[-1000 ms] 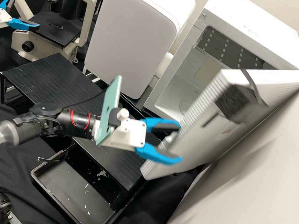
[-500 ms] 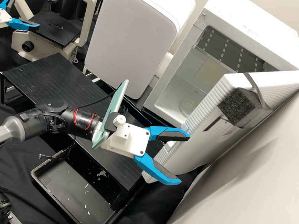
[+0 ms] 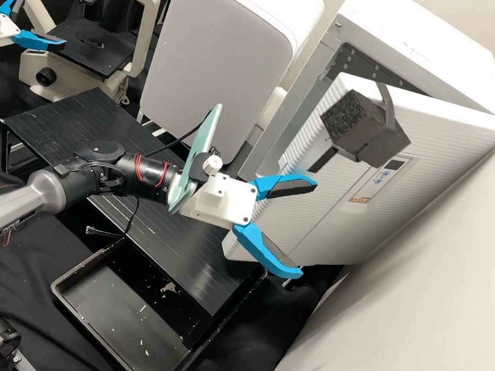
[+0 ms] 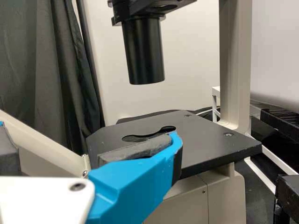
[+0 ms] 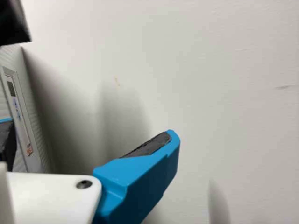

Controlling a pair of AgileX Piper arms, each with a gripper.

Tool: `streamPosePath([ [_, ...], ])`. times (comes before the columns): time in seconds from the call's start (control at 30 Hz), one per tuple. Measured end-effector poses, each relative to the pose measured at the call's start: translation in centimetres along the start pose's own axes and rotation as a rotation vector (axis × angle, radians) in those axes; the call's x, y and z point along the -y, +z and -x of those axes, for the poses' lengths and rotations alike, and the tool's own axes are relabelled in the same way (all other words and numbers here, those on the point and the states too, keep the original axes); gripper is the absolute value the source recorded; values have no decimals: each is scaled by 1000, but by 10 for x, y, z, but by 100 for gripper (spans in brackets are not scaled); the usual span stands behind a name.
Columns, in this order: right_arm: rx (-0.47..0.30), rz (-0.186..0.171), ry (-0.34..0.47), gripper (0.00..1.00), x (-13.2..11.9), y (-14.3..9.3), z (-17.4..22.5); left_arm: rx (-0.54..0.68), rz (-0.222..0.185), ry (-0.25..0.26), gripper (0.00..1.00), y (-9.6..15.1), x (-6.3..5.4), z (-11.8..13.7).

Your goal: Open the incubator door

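In the high view my right gripper (image 3: 308, 229) stands open in front of the white incubator door (image 3: 325, 220), below its dark foam block (image 3: 366, 126), with nothing held. The door is ajar at a slant, hiding most of the opening of the white incubator (image 3: 418, 50). My left gripper (image 3: 43, 21) is open beside the microscope at the far left. In the left wrist view the left gripper (image 4: 88, 135) is spread before the microscope stage. The right wrist view has the right gripper (image 5: 91, 128) apart, with the door's ribbed face (image 5: 41, 126) at one side.
The microscope (image 3: 90, 47) stands at the back left, and a large white-grey appliance (image 3: 217, 63) beside the incubator. A black slatted platform (image 3: 91, 133) and a black tray (image 3: 117, 312) lie under the right arm. The wall (image 3: 420, 313) is close to the door.
The door has swung toward the incubator body, narrowing the visible opening. My right gripper first moved toward the near side, then back toward the incubator; it is open wider. The left gripper has stayed still.
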Motion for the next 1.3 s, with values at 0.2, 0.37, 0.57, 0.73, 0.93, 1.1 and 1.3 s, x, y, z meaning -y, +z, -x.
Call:
streamPosePath([
  [0.2,-3,9,-1,100,0,-2,0,0,0,0,100,0,0,0],
  [0.37,-71,-12,-26,100,4,-6,6,0,0,0,100,0,0,0],
  [0.57,-455,-27,-210,100,10,-35,43,0,0,0,100,0,0,0],
  [0.73,-523,9,-256,100,21,-35,56,0,0,0,100,0,0,0],
  [0.93,-447,80,-207,100,47,-29,45,0,0,0,100,0,0,0],
  [1.1,-398,176,-144,100,73,-35,35,0,0,0,100,0,0,0],
  [1.3,-363,259,-122,100,97,-36,19,0,0,0,100,0,0,0],
])
